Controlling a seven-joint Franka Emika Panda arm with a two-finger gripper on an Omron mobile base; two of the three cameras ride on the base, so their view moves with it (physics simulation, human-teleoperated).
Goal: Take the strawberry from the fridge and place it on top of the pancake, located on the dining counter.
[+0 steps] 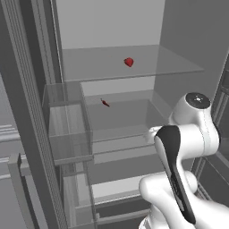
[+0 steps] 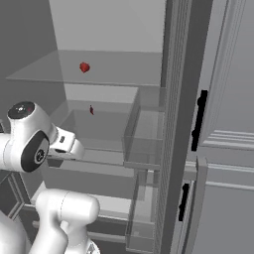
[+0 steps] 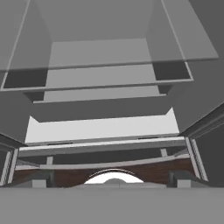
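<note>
Open fridge [image 1: 112,27]; strawberry [image 1: 129,61] on shelf [image 1: 179,65]

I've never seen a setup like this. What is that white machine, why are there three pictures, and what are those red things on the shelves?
The white machine is a robot arm in a computer-drawn kitchen, facing an open fridge. Two pictures come from cameras behind the arm, one on its left, one on its right, so they show one scene from two sides. The third comes from a camera on the hand, looking along the gripper into the lower fridge; its two dark fingertips stand wide apart, holding nothing. On the upper glass shelf sits the strawberry, a small red blob. One shelf below lies a thin dark red sliver.
</note>
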